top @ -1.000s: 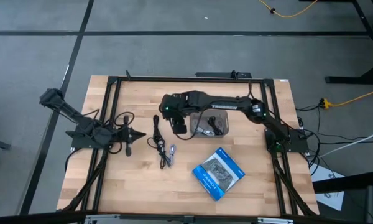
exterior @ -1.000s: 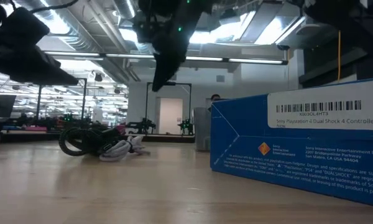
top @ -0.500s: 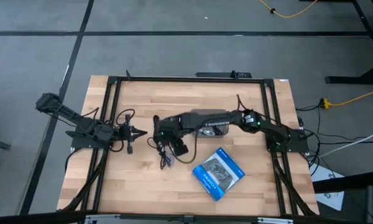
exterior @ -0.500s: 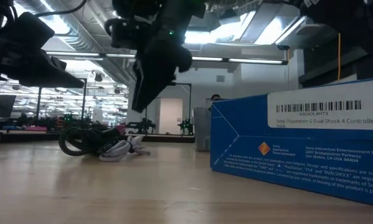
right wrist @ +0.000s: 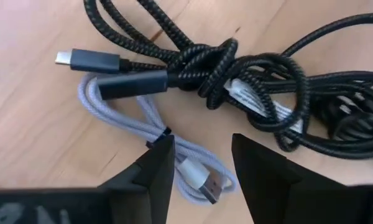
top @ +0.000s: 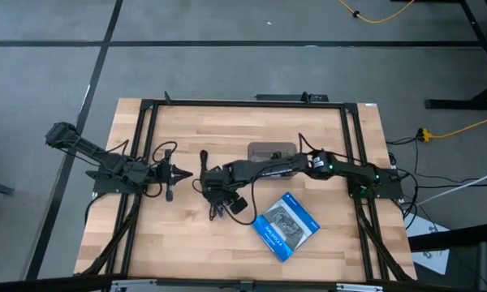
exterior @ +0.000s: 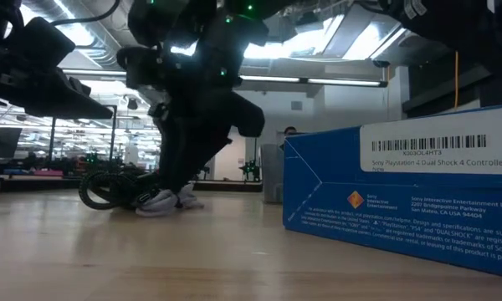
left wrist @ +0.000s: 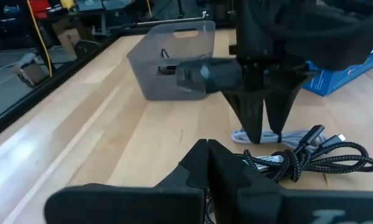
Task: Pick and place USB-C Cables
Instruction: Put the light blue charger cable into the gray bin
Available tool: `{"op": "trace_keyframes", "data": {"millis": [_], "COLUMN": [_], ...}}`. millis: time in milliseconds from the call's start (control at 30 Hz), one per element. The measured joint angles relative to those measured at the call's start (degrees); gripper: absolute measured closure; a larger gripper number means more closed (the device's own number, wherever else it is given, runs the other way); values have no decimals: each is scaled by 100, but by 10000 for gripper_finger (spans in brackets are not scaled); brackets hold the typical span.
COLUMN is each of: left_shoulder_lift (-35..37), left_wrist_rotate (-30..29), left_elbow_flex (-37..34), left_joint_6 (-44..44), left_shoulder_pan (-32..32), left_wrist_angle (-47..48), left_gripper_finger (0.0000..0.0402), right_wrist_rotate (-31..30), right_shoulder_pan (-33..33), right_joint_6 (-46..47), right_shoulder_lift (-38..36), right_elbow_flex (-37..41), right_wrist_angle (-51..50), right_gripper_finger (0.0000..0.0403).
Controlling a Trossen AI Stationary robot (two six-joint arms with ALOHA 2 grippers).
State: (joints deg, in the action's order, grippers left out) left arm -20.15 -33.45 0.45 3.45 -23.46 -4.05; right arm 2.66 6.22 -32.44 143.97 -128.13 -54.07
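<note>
Several USB-C cables [top: 217, 203] lie in a tangled heap on the wood, left of the table's middle. Black braided ones [right wrist: 236, 68] are knotted together, and a pale grey one [right wrist: 127, 109] lies beside them. My right gripper [right wrist: 202, 162] reaches across from the right and points down over the heap [exterior: 109, 191], open. Its fingers stand on either side of the pale cable's silver plug [right wrist: 205, 185]. My left gripper [top: 181, 172] waits shut just left of the heap, which shows in front of it [left wrist: 311, 155]. My right gripper comes at the pale grey cable's plug end [right wrist: 186, 168] from above, one open finger [right wrist: 152, 168] on each side of it. The cable lies flat on the table. Whether the fingers touch it, I cannot tell.
A grey bin [top: 272, 150] stands behind the right arm, toward the far edge, and shows again in the left wrist view [left wrist: 174, 62]. A blue printed packet [top: 286, 225] lies right of the heap, toward the near edge, and looms large in the low view [exterior: 402, 201]. A black frame [top: 227, 103] rims the table.
My right gripper has swung from left of the grey bin toward the table's near edge and come down onto the heap of cables, its arm stretching out low across the table. The cables have stayed where they were.
</note>
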Motion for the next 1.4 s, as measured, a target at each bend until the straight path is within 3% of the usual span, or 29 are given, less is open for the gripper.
{"op": "trace_keyframes", "data": {"millis": [333,600,733,933,1167,1400], "left_shoulder_lift": [-8,-9,-8,-9,-9,-8], "left_wrist_rotate": [4,0,0,6,11,12], "left_elbow_flex": [0,0,0,0,0,0], "left_joint_6": [47,47,59,52,50,48], "left_shoulder_pan": [0,0,-2,-2,-2,-2], "left_wrist_angle": [2,4,4,4,4,4], "left_gripper_finger": [401,401,401,401,401,401], "right_wrist_rotate": [428,175,-136,-185,-18,5], "right_shoulder_pan": [-114,-247,-352,-341,-151,-153], "right_joint_6": [102,1572,1978,1135,-671,-1089], "right_shoulder_lift": [302,399,80,-95,26,-1], "right_elbow_flex": [-44,-658,-590,-595,-369,18], "right_wrist_angle": [-507,-618,-553,-1108,-532,52], "right_gripper_finger": [238,238,237,237,238,238]}}
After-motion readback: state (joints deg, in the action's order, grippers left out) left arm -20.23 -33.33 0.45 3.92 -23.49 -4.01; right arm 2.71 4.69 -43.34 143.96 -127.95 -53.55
